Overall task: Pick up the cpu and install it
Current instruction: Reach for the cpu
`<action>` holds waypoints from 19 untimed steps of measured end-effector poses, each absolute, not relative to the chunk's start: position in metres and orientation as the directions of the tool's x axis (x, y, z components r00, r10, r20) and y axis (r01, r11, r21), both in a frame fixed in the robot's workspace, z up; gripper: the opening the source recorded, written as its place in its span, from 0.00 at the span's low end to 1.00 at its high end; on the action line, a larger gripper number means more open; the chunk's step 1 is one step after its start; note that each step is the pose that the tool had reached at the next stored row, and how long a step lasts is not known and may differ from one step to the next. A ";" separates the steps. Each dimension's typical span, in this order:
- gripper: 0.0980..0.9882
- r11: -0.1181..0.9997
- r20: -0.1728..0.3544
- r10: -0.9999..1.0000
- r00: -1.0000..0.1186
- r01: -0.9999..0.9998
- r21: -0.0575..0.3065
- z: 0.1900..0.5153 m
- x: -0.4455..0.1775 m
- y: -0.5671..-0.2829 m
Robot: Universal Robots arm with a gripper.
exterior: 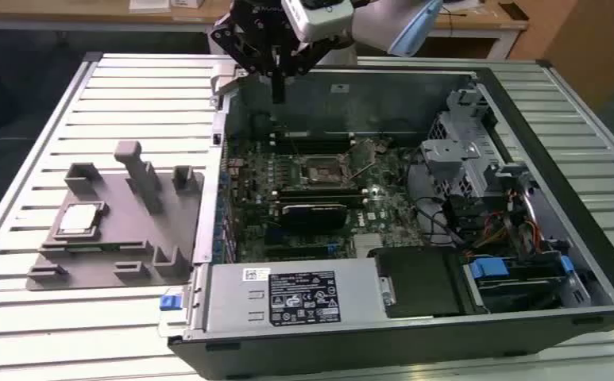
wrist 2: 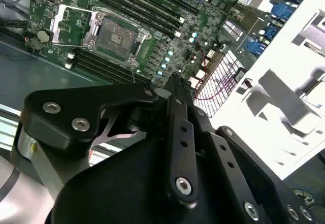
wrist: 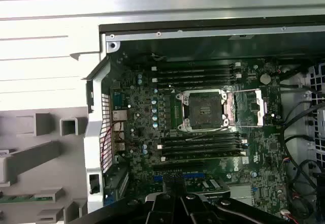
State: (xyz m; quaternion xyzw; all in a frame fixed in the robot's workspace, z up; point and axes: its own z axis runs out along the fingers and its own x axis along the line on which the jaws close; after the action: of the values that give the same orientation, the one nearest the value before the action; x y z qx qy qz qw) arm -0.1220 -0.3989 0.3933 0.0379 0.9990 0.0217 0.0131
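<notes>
The cpu (exterior: pixel 79 220) lies untouched, well apart from the fingers (exterior: pixel 278 89). These are pressed together and empty. The socket (wrist: pixel 203 109) near them is bare.

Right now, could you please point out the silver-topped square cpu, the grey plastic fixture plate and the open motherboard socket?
silver-topped square cpu (exterior: pixel 79 220): exterior view, metal top.
grey plastic fixture plate (exterior: pixel 97 256): exterior view, bare base.
open motherboard socket (wrist: pixel 203 109): first wrist view, recessed middle.

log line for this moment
gripper: shut, empty, above motherboard | cpu: on grey fixture plate | cpu socket: open, empty
</notes>
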 end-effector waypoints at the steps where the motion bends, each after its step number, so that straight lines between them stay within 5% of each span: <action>1: 0.01 0.996 -0.024 0.076 -0.997 0.075 0.044 0.393 -0.122 -0.399; 19: 0.01 0.996 -0.024 0.076 -0.997 0.075 0.044 0.393 -0.130 -0.399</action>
State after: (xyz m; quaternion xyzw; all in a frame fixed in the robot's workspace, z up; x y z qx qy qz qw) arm -0.1296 -0.3989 0.3933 0.0379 0.9990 0.0217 0.0131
